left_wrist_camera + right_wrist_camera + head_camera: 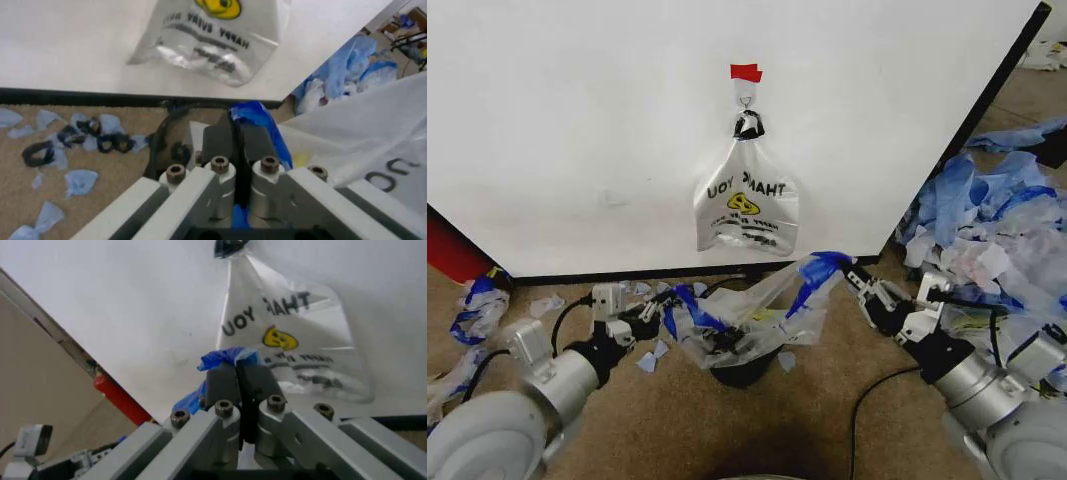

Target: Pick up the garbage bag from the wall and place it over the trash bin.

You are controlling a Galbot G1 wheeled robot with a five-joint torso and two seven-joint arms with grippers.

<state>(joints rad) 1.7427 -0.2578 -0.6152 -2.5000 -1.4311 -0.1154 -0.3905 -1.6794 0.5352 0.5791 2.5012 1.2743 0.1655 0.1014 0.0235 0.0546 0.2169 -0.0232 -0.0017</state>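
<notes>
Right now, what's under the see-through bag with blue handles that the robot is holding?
Under the garbage bag sits the trash bin, dark and round. The bag covers part of its rim, but some of its inside can be seen.

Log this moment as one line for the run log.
left gripper: shut on garbage bag | right gripper: shut on handle | bag over trash bin

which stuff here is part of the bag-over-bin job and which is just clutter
Job: garbage bag with blue handles, stretched over trash bin; left gripper and right gripper, each pinching a handle.

Clutter: hanging smiley bag, plastic scraps, cable.
</notes>
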